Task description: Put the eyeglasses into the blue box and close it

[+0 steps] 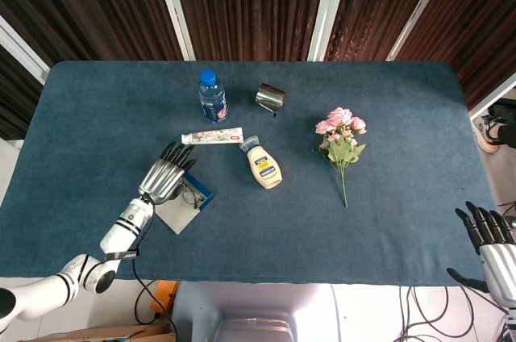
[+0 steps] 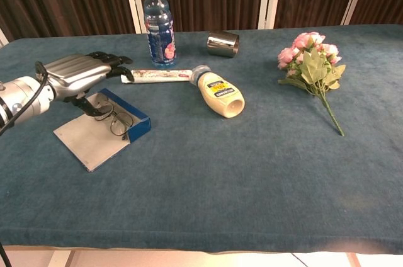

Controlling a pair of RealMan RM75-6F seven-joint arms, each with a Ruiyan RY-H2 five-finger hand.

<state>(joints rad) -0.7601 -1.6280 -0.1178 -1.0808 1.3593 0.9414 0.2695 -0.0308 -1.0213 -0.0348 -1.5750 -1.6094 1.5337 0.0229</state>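
The blue box lies open on the left of the table, its grey lid flat toward the front edge. The eyeglasses lie inside the box, partly over the lid's edge. My left hand hovers just above and left of them with fingers stretched out, holding nothing. From the head view, that hand covers the box's left part, and the eyeglasses and blue box show beside it. My right hand hangs off the table's right front corner, fingers spread and empty.
A toothpaste tube lies just behind the box, with a water bottle beyond it. A mayonnaise bottle lies on its side mid-table, a steel cup behind it, and a pink flower bunch to the right.
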